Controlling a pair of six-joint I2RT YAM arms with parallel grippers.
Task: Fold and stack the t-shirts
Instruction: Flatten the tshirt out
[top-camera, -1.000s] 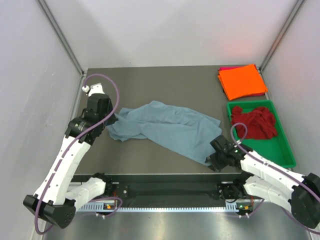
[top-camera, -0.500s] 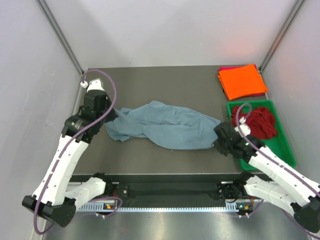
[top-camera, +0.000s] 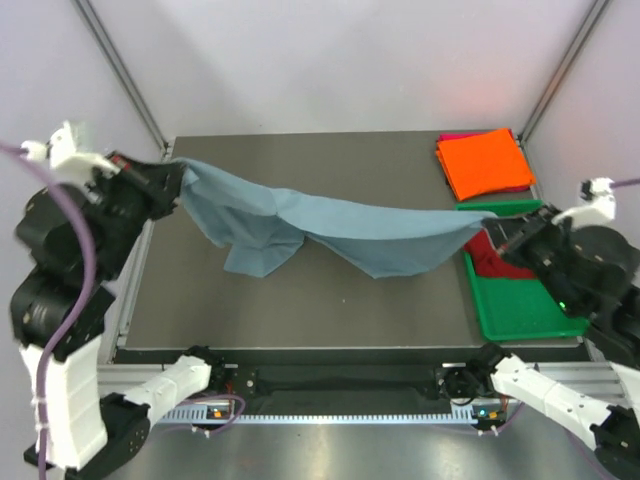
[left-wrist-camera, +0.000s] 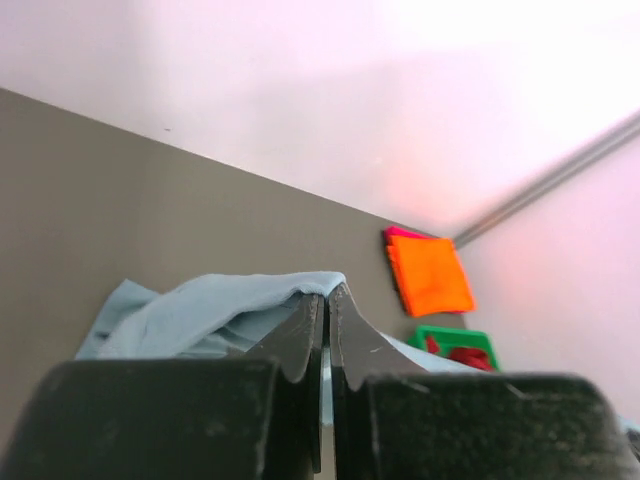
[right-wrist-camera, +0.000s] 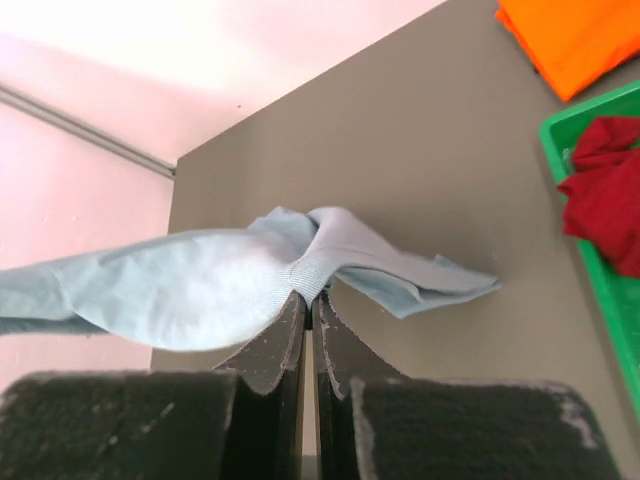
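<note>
1. We've got the blue-grey shirt strung in the air over the bench. The left gripper is pinched tight on one edge and the right gripper is pinched tight on the other.
2. Both bites look thin, right at the hem. Pull apart too hard and the cloth could slip out and drop in a heap.
3. The middle sags and a bunched flap hangs low on the left. Lay it down like this and we press in wrinkles.
4. The right end hangs near the green tray and the dark red shirt. A low sweep could snag them.

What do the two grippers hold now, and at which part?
Both hold the blue-grey t-shirt: the left gripper pinches one end, the right gripper the opposite end.
</note>
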